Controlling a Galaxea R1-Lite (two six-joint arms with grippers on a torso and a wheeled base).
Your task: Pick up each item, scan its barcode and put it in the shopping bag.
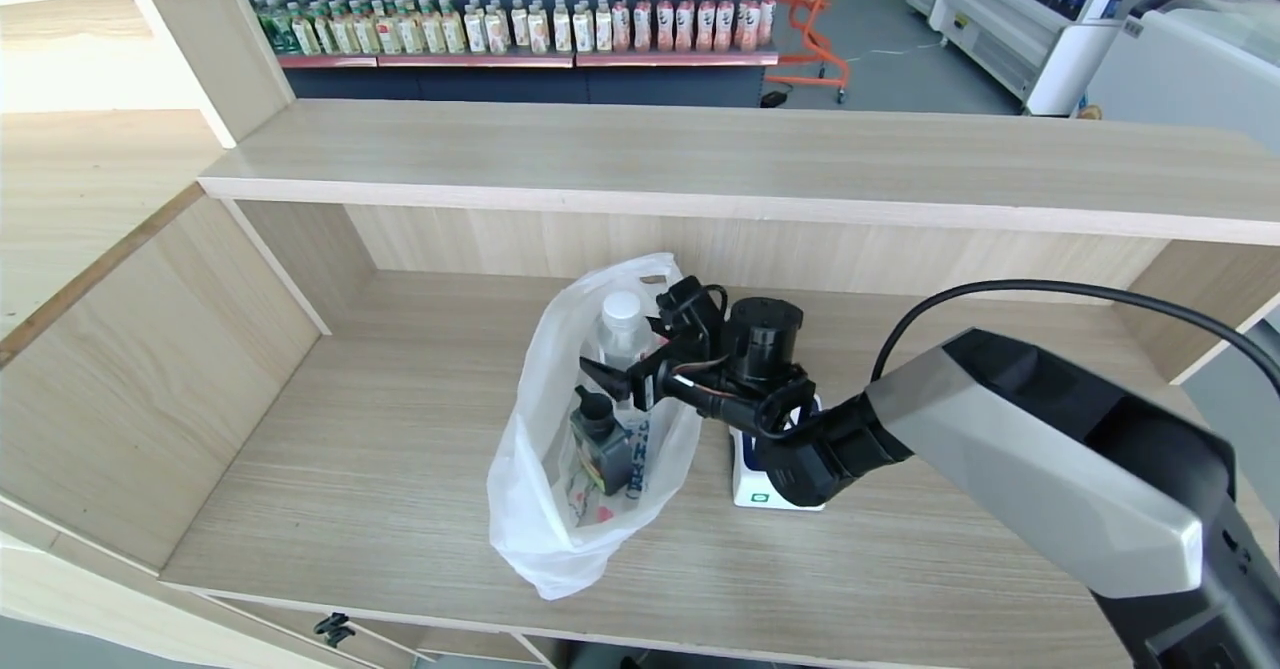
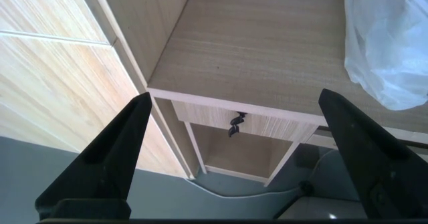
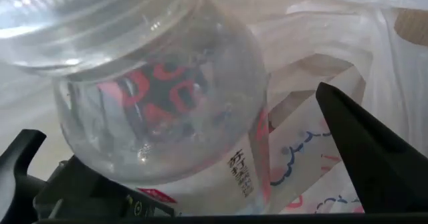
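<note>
- The left gripper (image 2: 235,95) hangs nearest the robot, off the shopping bag's (image 1: 530,489) near-left corner and above the counter's (image 1: 380,469) front edge. Its jaws are spread wide with nothing between them. It looks parked there to leave the bag's mouth free.
- A small black handle (image 2: 235,124) sits under that front edge, below the bag's level and out of the way.
- The shopping bag stands on the counter with its mouth gaping upward, so items can be dropped straight in. A dark bottle (image 1: 602,449) with a black cap and some flat packets already lie in it.
- The right gripper (image 3: 177,114) reaches into the bag's mouth from the bag's right. Its jaws stand apart on either side of the clear bottle (image 1: 620,324), with a gap showing at one finger. My guess is that the bottle is being let go, not clamped.
- The clear bottle stands upright at the far end of the bag, white cap up.
- The scanner (image 1: 755,479) sits just right of the bag, partly hidden by the right arm. It is close enough to catch a careless withdrawal.
- Beyond the bag rises the raised ledge (image 1: 700,164), and far behind it is a shelf of drinks (image 1: 520,29).
</note>
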